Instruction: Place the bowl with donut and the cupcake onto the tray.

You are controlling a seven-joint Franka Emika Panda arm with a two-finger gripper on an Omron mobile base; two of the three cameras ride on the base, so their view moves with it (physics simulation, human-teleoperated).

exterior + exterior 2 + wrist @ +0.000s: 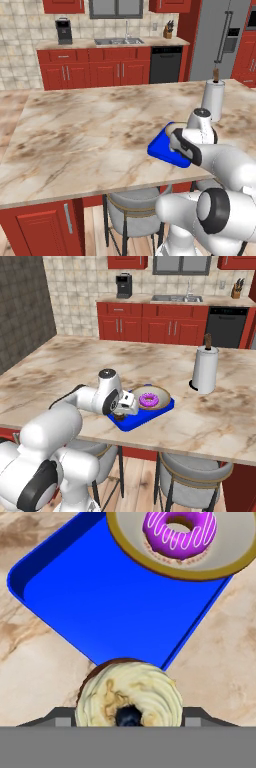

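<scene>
The gripper [120, 412] is clamped on the cupcake [129, 695], poised over the near corner of the blue tray [100, 607] by the surface's front edge. Farther right, the bowl [150, 398] holding the donut [148, 401] sits on the tray's far end.

The white robot arm [220, 165] rises from the lower right and reaches over a marble counter [85, 130]. A blue tray [162, 147] lies near the counter's front edge, partly hidden by the arm. A paper towel roll [214, 100] stands upright behind it.
</scene>
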